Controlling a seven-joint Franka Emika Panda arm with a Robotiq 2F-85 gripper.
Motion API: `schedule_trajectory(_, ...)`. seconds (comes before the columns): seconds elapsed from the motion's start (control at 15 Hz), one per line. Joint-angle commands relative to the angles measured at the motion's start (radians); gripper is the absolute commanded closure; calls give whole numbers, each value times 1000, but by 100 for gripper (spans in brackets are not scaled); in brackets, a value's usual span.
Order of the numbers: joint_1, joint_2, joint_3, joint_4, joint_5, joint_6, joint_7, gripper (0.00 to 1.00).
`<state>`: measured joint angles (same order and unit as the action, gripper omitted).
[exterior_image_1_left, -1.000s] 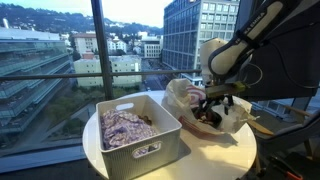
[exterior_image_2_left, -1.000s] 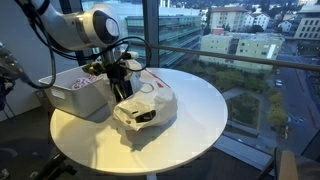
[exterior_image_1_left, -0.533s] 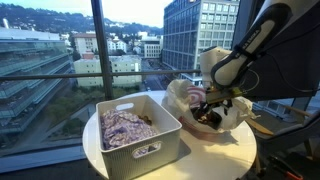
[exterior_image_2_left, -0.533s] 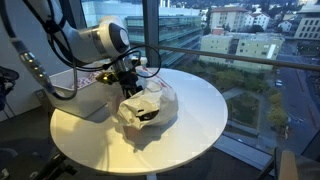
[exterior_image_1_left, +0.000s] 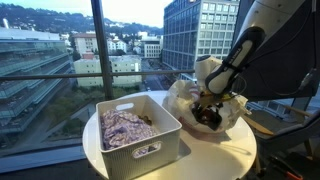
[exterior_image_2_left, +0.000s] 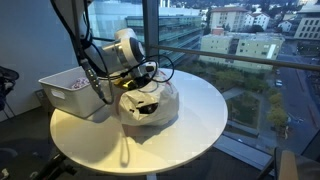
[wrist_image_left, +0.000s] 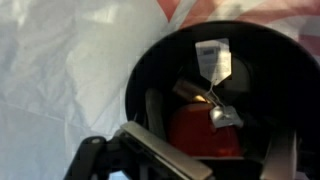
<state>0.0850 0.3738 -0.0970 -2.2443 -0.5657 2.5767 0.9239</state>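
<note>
Since a second ago, my hand dropped into the white bag mouth; it was wide open and empty, red item not yet grabbed.

High-rise room by the glass, probably an office or a lab
Floor-to-ceiling windows with dark frames look down on office blocks, low roofs and tree-lined streets well below; a plain round white table stands just beside the panes, and a robot arm reaches over it

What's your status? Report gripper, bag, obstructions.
Gripper open, empty, at mouth of white bag. Red item inside dark container. Bin alongside, not obstructing.
</note>
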Motion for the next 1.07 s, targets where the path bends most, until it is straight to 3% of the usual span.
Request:
schedule_trajectory(0.0,53,89,-56,75,-9,63,41,0)
schedule_trajectory(0.13,85,115,-85,84,-18,84,56,0)
schedule_trajectory(0.2,104,123,-103,88,-27,88,62,25)
schedule_trajectory(0.33,134,125,-127,91,-36,88,65,32)
schedule_trajectory(0.67,202,80,-159,88,-66,-1,68,71)
schedule_trajectory(0.87,208,9,-127,64,-57,-130,61,94)
schedule_trajectory(1.0,195,-71,-69,59,-15,-244,-10,100)
